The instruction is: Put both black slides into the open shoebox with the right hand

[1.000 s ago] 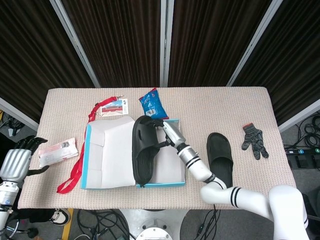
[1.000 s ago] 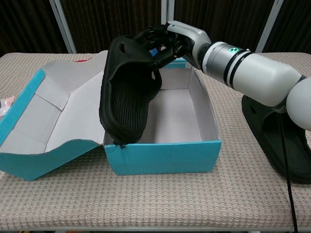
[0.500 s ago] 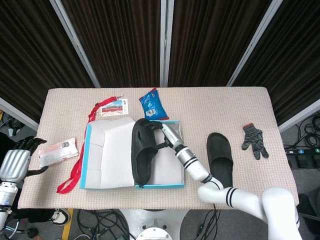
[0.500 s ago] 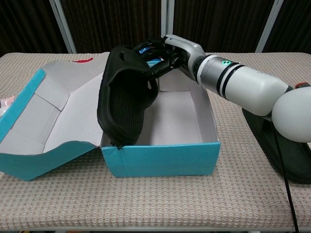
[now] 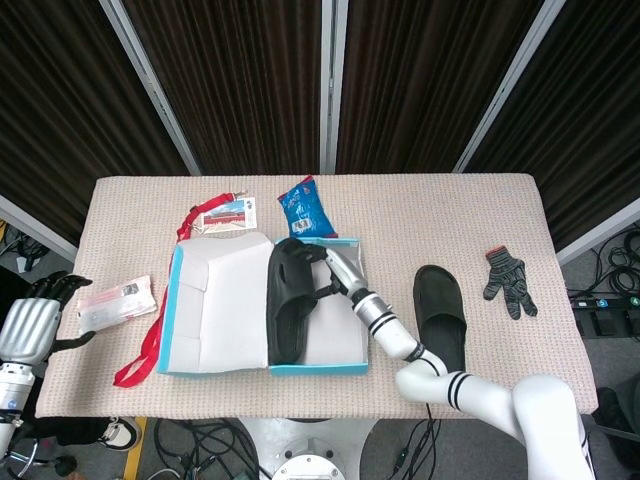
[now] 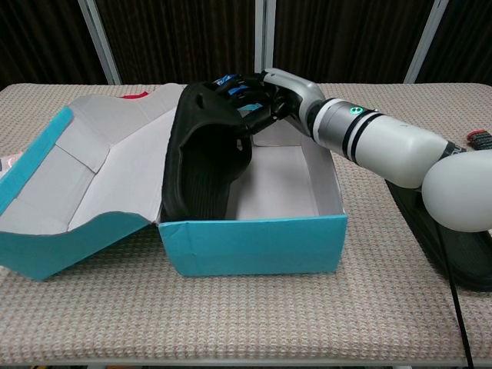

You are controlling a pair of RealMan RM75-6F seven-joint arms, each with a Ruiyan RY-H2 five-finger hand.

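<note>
First slide being lowered into shoebox; second slide not yet handled.

The right hand is closed on the strap end of the first black slide, which is tilted on edge against the left inner wall of the open shoebox, its lower end inside, apparently not yet lying flat. The next move, by judgement, calls for the slide to be laid down flat and released. The second black slide is seen on the table at 3 o'clock of the box, well apart. A blue packet lies at 12 o'clock of the box, a glove far at 3 o'clock, a red lanyard at 9. The box flap stands open at 9 o'clock; nothing is seen barring the way. The left hand is held idle off the table edge, fingers apart, empty.
</note>
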